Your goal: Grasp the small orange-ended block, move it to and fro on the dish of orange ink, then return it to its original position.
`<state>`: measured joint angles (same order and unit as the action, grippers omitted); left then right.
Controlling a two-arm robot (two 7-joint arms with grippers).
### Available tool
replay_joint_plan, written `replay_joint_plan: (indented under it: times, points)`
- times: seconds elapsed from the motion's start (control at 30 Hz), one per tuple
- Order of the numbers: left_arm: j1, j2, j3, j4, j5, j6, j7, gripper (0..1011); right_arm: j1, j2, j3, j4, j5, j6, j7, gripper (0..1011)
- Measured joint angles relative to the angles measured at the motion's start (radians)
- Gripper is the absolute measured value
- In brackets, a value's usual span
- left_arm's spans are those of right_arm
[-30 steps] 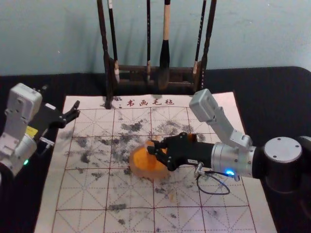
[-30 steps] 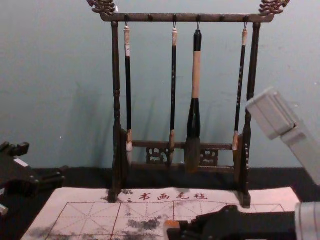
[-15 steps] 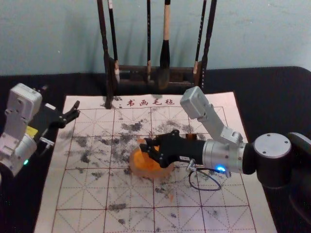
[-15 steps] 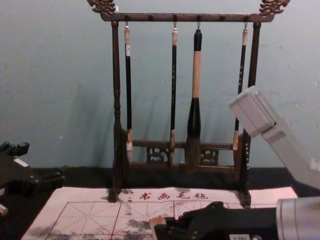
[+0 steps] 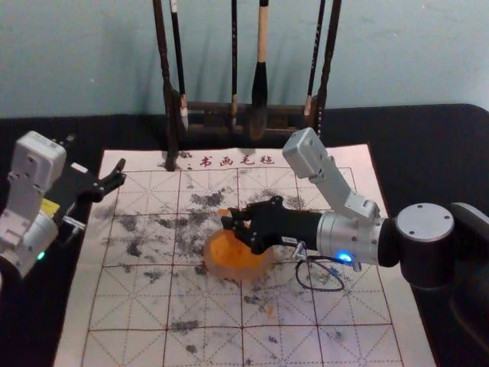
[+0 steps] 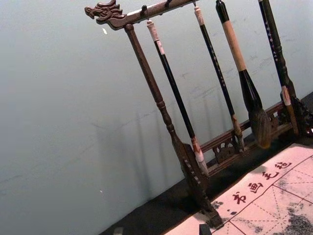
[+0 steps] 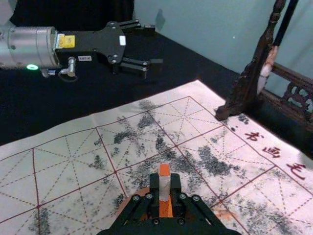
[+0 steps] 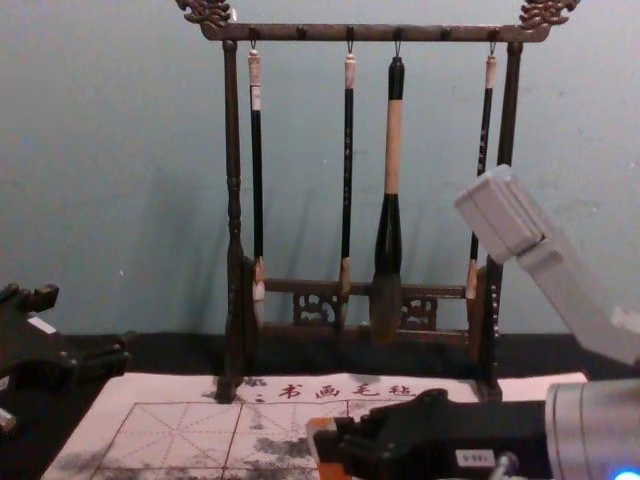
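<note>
In the head view my right gripper [image 5: 235, 222] reaches in from the right above the orange ink dish [image 5: 237, 264], over its back part. It is shut on the small block [image 5: 223, 212], whose orange end points away from the fingers. In the right wrist view the block's white middle [image 7: 165, 188] sits between the fingertips of my right gripper [image 7: 165, 192], with orange above and below; the dish's pinkish rim [image 7: 125, 205] shows behind. The chest view has the block [image 8: 322, 428] raised. My left gripper [image 5: 116, 177] is parked open at the left; its fingertips edge into the left wrist view [image 6: 161, 230].
A gridded calligraphy mat [image 5: 205, 306] with dark ink smudges lies under the dish. At its back stands a dark wooden rack [image 8: 232, 200] with several hanging brushes, the thick brush [image 8: 392, 150] among them. The black tabletop [image 5: 428, 153] extends on both sides.
My right gripper has carried the block slightly leftward over the dish. The left arm has stayed still.
</note>
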<state>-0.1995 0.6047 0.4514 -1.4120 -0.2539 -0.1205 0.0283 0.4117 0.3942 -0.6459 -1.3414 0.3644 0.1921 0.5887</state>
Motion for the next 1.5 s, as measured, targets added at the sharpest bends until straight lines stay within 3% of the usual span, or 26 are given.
replay_joint_plan:
  times: [0.53, 1.03, 1.5]
  points:
    - [0.0, 0.0, 0.0, 0.0, 0.0, 0.0, 0.0, 1001, 0.0, 0.001, 0.02, 0.0, 0.0, -0.004, -0.015, 105]
    - [0.0, 0.0, 0.0, 0.0, 0.0, 0.0, 0.0, 1001, -0.024, -0.004, 0.036, 0.029, 0.0, -0.068, -0.013, 105]
    - [0.0, 0.0, 0.0, 0.0, 0.0, 0.0, 0.0, 1001, -0.053, 0.01, 0.057, 0.013, 0.011, -0.08, -0.012, 105]
